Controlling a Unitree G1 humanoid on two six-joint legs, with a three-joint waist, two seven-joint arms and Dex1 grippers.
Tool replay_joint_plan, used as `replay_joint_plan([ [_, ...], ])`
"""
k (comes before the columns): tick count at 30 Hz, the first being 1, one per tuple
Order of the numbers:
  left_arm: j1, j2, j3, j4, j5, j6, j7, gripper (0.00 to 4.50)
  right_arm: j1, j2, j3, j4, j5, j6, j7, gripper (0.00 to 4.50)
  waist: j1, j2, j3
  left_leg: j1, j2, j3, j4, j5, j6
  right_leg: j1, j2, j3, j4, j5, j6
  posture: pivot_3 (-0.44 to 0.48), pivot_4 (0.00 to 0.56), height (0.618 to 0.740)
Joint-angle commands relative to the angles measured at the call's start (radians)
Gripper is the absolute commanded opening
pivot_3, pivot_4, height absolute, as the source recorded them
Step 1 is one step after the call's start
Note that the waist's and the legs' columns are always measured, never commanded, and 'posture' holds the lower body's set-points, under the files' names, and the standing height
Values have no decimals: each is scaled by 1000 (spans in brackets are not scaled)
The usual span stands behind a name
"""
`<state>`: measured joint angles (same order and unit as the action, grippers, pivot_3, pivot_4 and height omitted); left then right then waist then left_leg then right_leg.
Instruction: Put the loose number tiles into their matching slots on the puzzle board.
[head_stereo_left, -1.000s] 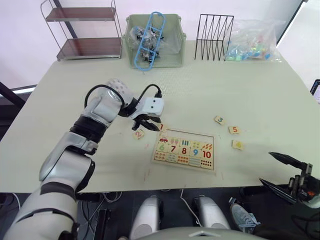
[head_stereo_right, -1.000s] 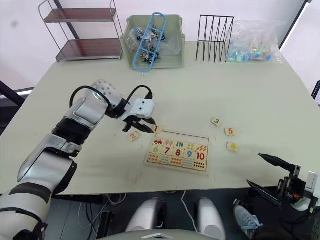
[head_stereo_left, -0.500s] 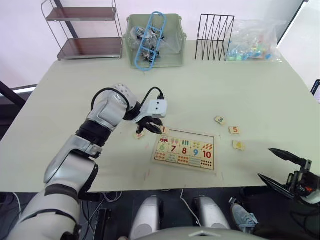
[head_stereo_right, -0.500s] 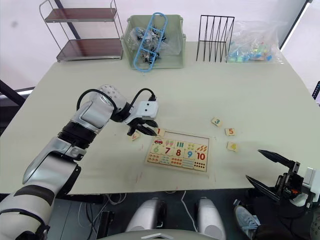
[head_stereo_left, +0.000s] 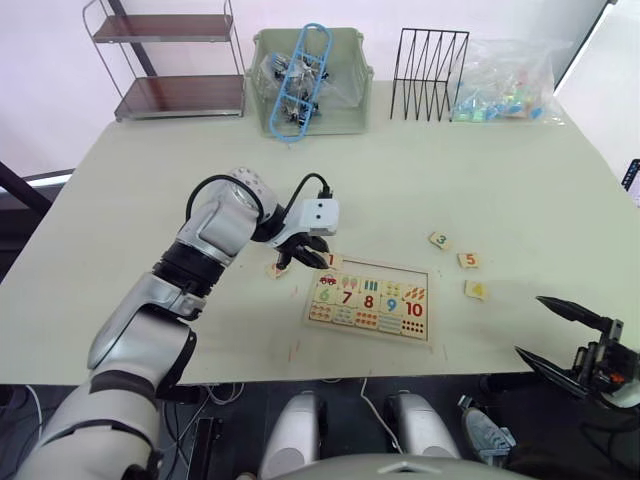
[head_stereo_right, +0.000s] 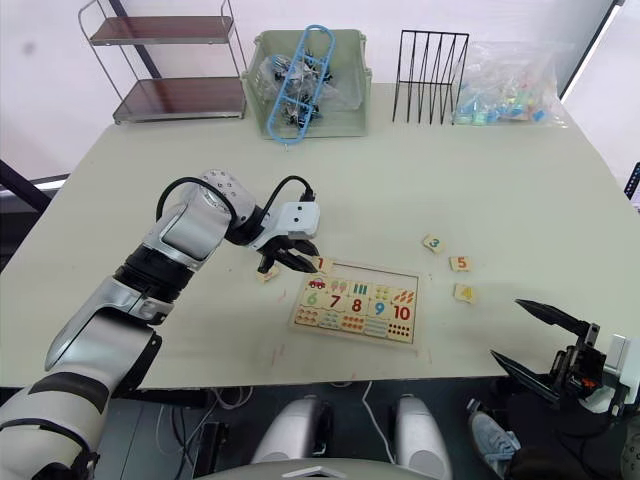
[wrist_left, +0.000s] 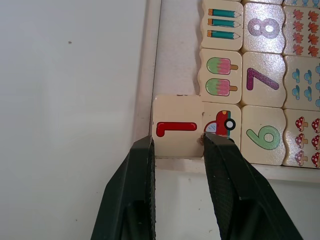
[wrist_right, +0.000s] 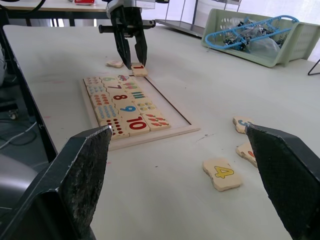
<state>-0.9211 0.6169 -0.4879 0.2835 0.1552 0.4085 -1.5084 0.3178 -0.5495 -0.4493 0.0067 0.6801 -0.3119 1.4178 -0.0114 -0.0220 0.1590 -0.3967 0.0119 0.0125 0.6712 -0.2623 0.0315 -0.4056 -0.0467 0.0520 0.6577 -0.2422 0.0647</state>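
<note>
Right now the left gripper (wrist_left: 177, 145) has its fingers closed on the 1 tile (wrist_left: 176, 127), holding it at the corner of the puzzle board (head_stereo_left: 369, 300), skewed over the rim and overlapping the car picture square rather than seated. Judging by that, the placing of the first tile is under way; the next move calls for squaring it up with the empty row of slots (wrist_left: 172, 45) along that edge and lowering it in. Tile 2 (head_stereo_left: 276, 269) lies on the worktop (head_stereo_left: 450, 160) just beside the gripper, while tiles 3 (head_stereo_left: 438, 240), 5 (head_stereo_left: 467, 260) and 4 (head_stereo_left: 476, 290) sit apart beyond the board's far end. The right gripper (head_stereo_left: 572, 343) hangs wide open and empty off the worktop edge
</note>
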Motion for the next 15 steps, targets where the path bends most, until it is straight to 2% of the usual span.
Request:
replay_joint_plan([
  [1,5,-1,-13,-43,7,4,5,889,10,-12,-16,-43,11,-3,-9,4500,0,0,0,0,0,0,0,0,0,0,0,0,0,0,0,0,150,740],
  [15,6,0,-31,-26,20,-14,40,889,9,-23,-14,-61,13,9,-25,4500,0,0,0,0,0,-1,0,0,0,0,0,0,0,0,0,0,150,740],
])
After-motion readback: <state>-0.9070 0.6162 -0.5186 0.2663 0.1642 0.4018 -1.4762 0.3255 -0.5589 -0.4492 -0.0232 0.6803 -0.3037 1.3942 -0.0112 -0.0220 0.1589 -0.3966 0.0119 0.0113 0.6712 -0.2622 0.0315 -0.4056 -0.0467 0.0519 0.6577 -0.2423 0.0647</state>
